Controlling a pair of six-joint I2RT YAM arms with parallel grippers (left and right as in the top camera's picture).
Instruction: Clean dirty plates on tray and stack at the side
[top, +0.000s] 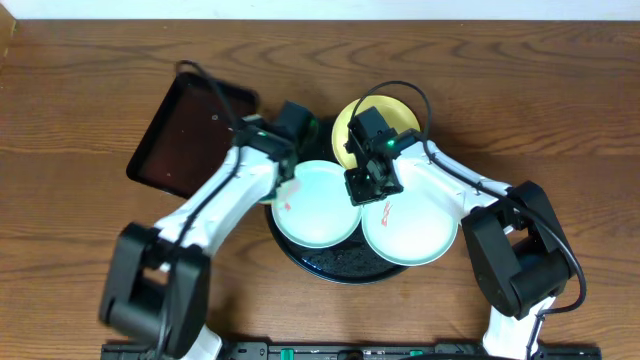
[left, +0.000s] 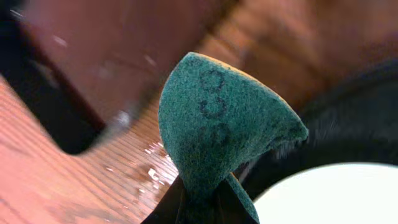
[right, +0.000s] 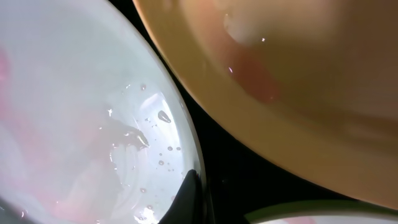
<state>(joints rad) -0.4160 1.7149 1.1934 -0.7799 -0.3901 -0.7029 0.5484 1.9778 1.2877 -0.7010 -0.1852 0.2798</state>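
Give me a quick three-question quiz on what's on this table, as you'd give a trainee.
1. True or false: the left pincer is clamped on a green sponge.
2. How many plates lie on the round black tray?
3. The rectangular tray lies to which side of the round one? A: the robot's left. B: the robot's right.

Key: 1 true; 2 three; 3 A.
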